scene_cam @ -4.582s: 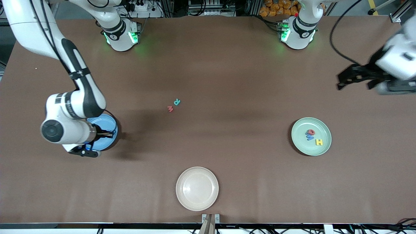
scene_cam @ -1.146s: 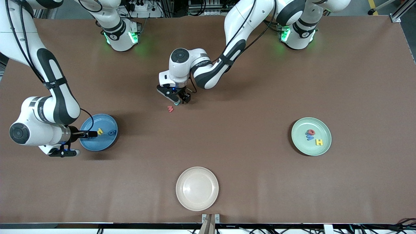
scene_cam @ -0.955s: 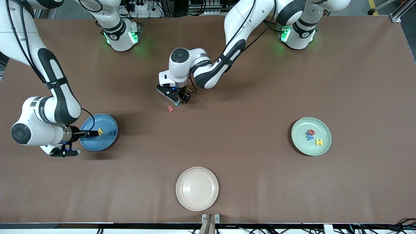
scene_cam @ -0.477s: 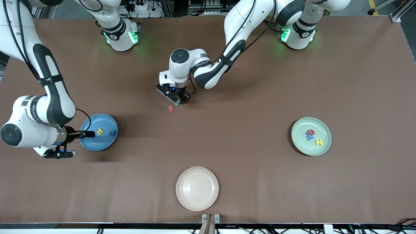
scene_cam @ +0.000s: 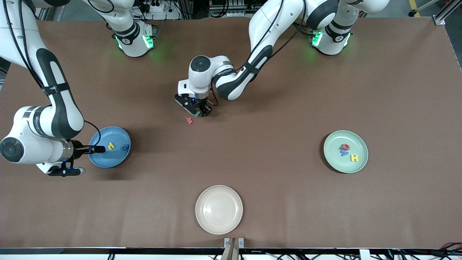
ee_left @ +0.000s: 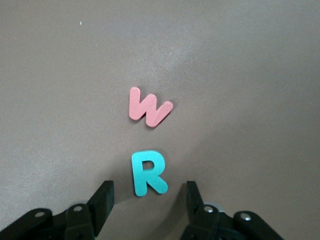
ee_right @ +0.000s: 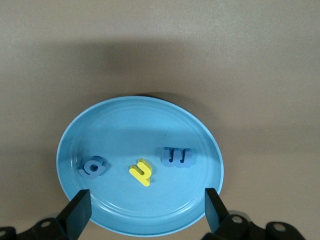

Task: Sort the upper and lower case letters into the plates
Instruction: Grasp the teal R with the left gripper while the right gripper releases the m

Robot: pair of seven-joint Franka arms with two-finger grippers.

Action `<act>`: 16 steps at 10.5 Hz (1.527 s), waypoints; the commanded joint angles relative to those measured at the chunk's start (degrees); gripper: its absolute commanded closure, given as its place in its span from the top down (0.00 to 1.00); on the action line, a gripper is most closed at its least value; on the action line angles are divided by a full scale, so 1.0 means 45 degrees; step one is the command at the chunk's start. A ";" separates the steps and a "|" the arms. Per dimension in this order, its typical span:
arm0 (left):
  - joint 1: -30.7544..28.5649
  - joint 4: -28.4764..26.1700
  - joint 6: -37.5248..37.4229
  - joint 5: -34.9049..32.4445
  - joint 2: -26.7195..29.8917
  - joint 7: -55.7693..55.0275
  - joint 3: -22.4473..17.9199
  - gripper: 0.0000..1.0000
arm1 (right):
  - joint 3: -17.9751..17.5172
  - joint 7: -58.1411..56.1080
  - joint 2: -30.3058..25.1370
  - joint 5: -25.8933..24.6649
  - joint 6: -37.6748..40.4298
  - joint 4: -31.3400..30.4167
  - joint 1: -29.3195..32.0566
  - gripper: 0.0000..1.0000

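Note:
A teal letter R (ee_left: 148, 173) lies flat on the brown table, and my left gripper (ee_left: 148, 198) is low over it, open, one finger on each side with a gap to both. In the front view the left gripper (scene_cam: 199, 112) hides most of the R. A red letter W (ee_left: 149, 106) (scene_cam: 188, 121) lies just beside it. My right gripper (ee_right: 145, 210) (scene_cam: 99, 148) hangs open and empty over the blue plate's (ee_right: 140, 120) (scene_cam: 117, 159) rim. That plate holds a yellow letter (ee_right: 141, 172) and two blue letters (ee_right: 92, 166) (ee_right: 176, 156).
The mint green plate (scene_cam: 357, 139) toward the left arm's end holds a red letter (scene_cam: 345, 146), a blue letter (scene_cam: 344, 152) and a yellow H (scene_cam: 354, 157). A bare cream plate (scene_cam: 219, 209) sits nearest the front camera.
My left gripper's fingers have drawn closer together around the teal R. The right arm has pulled back a little from the blue plate toward its own end of the table.

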State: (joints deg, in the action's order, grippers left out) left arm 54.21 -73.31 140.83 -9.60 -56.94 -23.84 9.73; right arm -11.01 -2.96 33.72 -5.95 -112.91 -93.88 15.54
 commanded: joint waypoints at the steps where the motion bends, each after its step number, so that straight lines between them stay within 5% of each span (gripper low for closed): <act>1: 0.0219 0.0373 0.0110 -0.0269 -0.0258 0.0103 -0.0268 0.64 | -0.0326 0.0149 -0.0170 0.0014 0.0131 0.0080 0.0042 1.00; 15: 0.0863 0.0607 0.0657 -0.0269 -0.0433 0.0338 -0.0952 0.59 | -0.0718 -0.0007 -0.0052 -0.0005 -0.1215 0.0081 -0.0465 1.00; 16: 0.0864 0.0607 0.0657 -0.0269 -0.0414 0.0357 -0.0952 0.49 | -0.0718 -0.0007 -0.0033 -0.0005 -0.1255 0.0080 -0.0524 1.00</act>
State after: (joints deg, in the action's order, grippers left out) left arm 57.36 -72.06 143.24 -9.62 -57.77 -22.51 6.30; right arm -14.07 -2.96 33.63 -5.95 -118.06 -93.54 13.64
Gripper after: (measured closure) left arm 0.419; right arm 0.000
